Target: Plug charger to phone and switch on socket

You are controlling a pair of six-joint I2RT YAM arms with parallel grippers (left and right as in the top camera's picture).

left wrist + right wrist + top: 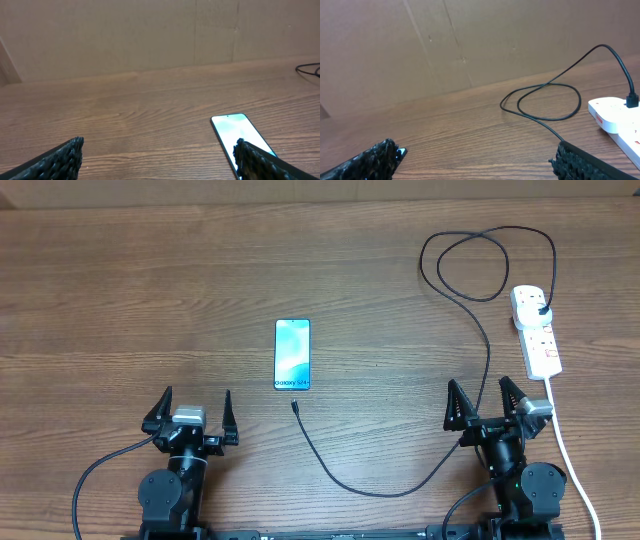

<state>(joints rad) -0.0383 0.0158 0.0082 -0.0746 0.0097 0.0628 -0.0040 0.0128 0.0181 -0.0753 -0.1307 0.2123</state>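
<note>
The phone (292,355) lies face up at the table's middle, its blue screen reading "Galaxy S24+". It also shows in the left wrist view (235,134), partly behind a finger. The black charger cable (400,490) runs from its connector tip (296,406), just below the phone, in a curve past my right arm, loops at the back right (547,102) and ends in a black plug (541,310) seated in the white socket strip (536,332). The strip also shows in the right wrist view (615,115). My left gripper (190,416) and right gripper (485,405) are open and empty near the front edge.
The strip's thick white cord (575,470) runs down the right side past my right arm. A brown cardboard wall (150,35) stands behind the wooden table (150,300).
</note>
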